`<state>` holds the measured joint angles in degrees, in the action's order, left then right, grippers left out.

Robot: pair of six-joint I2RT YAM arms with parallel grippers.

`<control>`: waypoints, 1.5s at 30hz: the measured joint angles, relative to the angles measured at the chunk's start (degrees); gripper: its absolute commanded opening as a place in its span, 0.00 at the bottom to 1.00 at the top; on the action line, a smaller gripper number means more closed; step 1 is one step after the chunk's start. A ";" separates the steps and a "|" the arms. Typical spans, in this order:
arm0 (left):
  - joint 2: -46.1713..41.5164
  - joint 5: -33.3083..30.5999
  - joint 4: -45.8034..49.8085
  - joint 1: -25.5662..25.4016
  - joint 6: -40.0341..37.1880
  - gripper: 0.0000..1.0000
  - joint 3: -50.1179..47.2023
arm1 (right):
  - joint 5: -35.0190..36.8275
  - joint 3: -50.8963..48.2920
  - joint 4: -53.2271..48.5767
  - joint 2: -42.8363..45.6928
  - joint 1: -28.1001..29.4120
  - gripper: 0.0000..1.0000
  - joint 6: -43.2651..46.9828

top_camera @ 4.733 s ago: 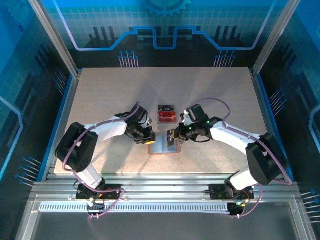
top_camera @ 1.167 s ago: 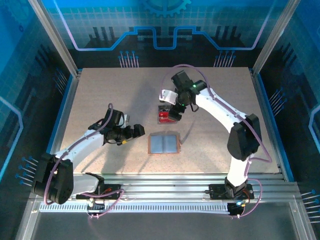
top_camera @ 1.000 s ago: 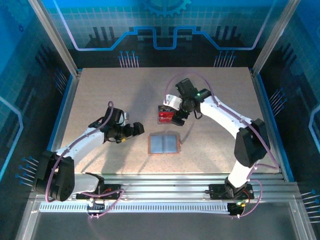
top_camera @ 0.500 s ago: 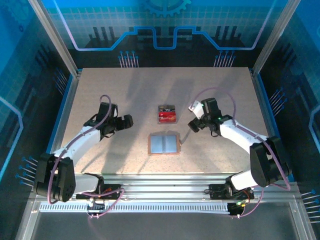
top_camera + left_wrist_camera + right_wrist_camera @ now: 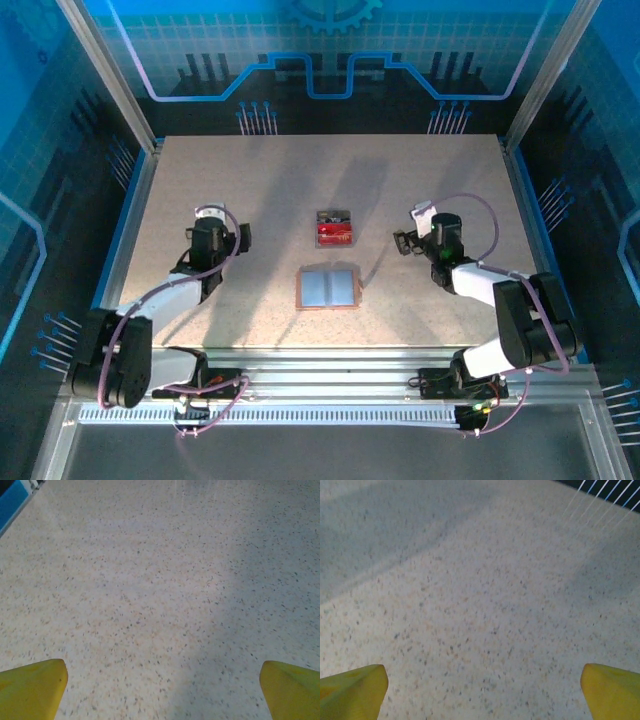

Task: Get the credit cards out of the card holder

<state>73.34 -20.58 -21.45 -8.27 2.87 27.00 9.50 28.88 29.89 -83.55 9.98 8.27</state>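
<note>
Card holder point(image 5: 328, 288) lies open flat, credit cards point(image 5: 334, 232) just beyond it. Left gripper point(image 5: 162, 677) and right gripper point(image 5: 482, 677) spread wide, empty.

- The right gripper point(image 5: 482, 676) is wide open, with nothing between its two sides.
- Its two yellow fingertips point(image 5: 351, 692) poke in at the bottom corners, one left and one right.
- Below them is the table point(image 5: 485, 600), pale with lots of tiny dark and orange specks.
- A big grey shadow point(image 5: 385, 530) lies across the top left.
- In the top right corner is a dark strip point(image 5: 612, 492) with thin white lines.
</note>
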 measured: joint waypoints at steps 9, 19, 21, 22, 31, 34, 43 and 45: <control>6.97 7.23 -20.98 5.27 -3.04 0.99 -5.16 | -1.18 -6.29 15.45 -3.65 -4.22 1.00 -5.14; 15.91 14.86 -30.84 8.11 -2.89 0.99 -6.93 | -2.03 -6.56 19.04 -4.61 -4.81 1.00 -6.82; 15.89 15.19 -30.97 8.11 -2.89 0.99 -5.64 | -2.05 -6.56 19.23 -4.61 -4.81 1.00 -6.82; 15.89 15.39 -31.08 8.11 -2.91 0.99 -5.40 | -2.05 -6.56 19.23 -4.61 -4.81 1.00 -6.82; 15.89 15.52 -32.02 6.32 -3.76 0.99 -6.14 | -2.10 -6.56 19.32 -4.61 -4.81 1.00 -6.82; 15.89 15.50 -32.04 6.27 -4.37 0.99 -6.27 | -2.21 -6.56 19.34 -4.61 -4.81 1.00 -6.82; 15.89 15.50 -32.09 6.27 -4.55 0.99 -6.27 | -2.25 -6.56 19.52 -4.61 -4.81 1.00 -6.82; 15.89 15.50 -32.09 6.27 -4.55 0.99 -6.27 | -2.23 -6.56 19.50 -4.61 -4.81 1.00 -6.82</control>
<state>89.23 -5.08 -53.54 -2.00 -1.67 20.73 7.27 22.33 49.39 -88.16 5.17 1.45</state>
